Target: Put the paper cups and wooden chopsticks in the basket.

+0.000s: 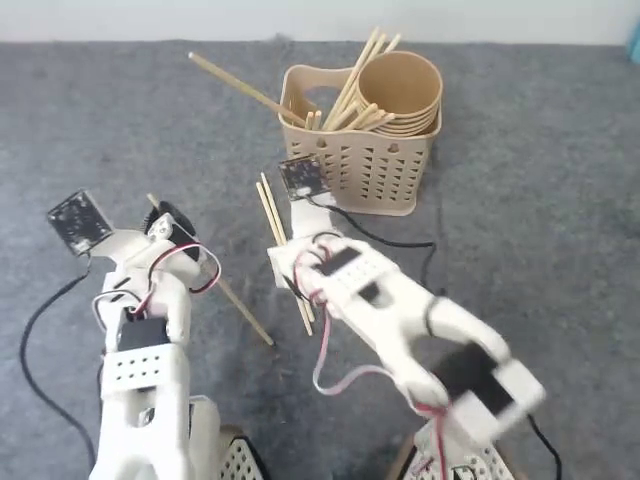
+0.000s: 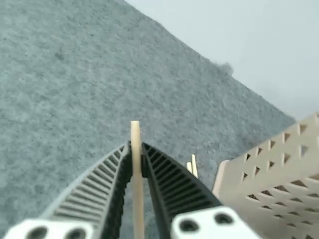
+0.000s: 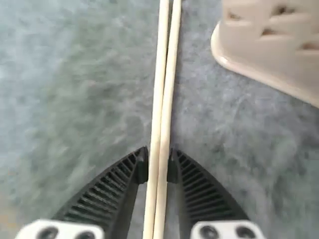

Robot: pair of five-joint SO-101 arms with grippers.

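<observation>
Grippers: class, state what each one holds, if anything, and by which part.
Left gripper: one chopstick, clamped near its end. Right gripper: a pair of chopsticks, clamped around mid-length.

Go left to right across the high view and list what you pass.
Left gripper → the single chopstick it grips → pair of chopsticks → basket, with paper cups stacked in its right side.
</observation>
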